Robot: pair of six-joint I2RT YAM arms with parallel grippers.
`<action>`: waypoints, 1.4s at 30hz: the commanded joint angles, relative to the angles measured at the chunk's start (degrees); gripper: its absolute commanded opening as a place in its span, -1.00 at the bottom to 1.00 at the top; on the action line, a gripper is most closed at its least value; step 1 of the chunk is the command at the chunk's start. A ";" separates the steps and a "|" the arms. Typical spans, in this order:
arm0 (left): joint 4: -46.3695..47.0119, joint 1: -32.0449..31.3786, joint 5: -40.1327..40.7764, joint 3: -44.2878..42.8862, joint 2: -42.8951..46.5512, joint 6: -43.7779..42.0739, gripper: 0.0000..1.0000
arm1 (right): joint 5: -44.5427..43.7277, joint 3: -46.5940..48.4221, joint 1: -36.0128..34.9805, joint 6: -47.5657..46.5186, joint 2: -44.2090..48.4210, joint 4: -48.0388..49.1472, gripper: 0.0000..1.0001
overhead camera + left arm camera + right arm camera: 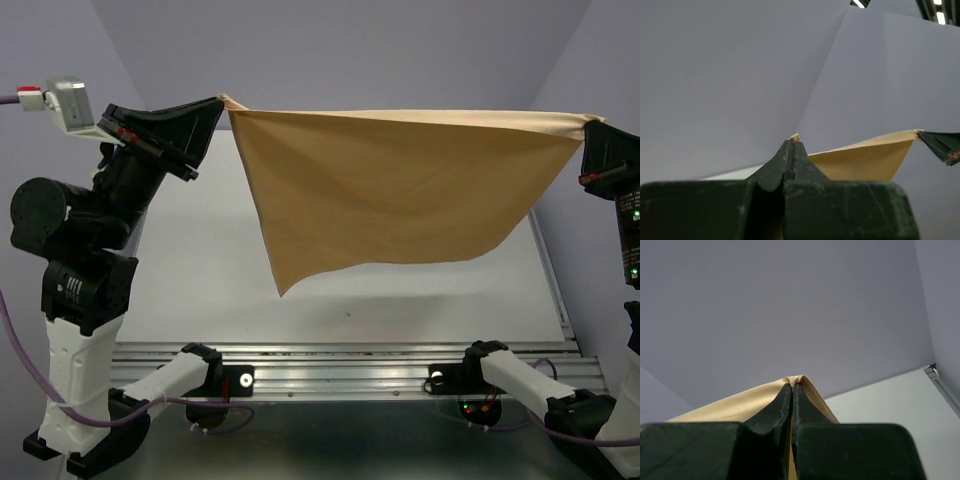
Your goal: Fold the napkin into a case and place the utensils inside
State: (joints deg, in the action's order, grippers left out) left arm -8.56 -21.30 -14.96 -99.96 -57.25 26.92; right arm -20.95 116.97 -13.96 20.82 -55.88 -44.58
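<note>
Closed on top corners of napkin (400,190): left pincer (222,103), right pincer (592,124); sheet hangs taut above table (200,290). Pinch looks shallow, hard to tell; a slipped corner drops the sheet crooked, ruining the fold.

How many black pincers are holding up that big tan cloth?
2. The left gripper pinches the tan cloth napkin's top-left corner; the right gripper pinches its top-right corner.
</note>
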 commanded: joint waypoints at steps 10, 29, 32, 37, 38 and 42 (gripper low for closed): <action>6.53 0.03 0.28 17.60 -3.91 5.34 -1.00 | -17.45 -17.19 -0.19 1.94 -3.35 -3.85 -0.99; 12.69 0.56 1.78 17.88 -40.03 2.70 -1.00 | -14.74 -35.67 6.57 -7.29 -39.38 25.33 -0.99; 10.85 0.91 2.30 14.64 -43.98 1.91 -1.00 | -12.89 -33.13 7.10 -6.85 -44.29 25.94 -0.99; 9.79 1.61 2.22 10.76 -48.47 1.21 -1.00 | -10.52 -28.47 7.63 -6.84 -49.14 26.38 -0.99; 9.87 1.96 2.22 9.71 -49.44 0.95 -1.00 | -10.17 -27.07 7.63 -6.93 -49.67 26.38 -0.99; 9.70 3.37 1.16 6.54 -51.73 0.77 -1.00 | -7.71 -24.42 8.15 -6.67 -51.96 26.47 -0.99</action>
State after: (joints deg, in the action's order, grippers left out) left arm -0.27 -19.40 -13.34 -88.36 -108.81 29.32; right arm -30.96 87.59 -6.37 14.31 -107.83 -22.06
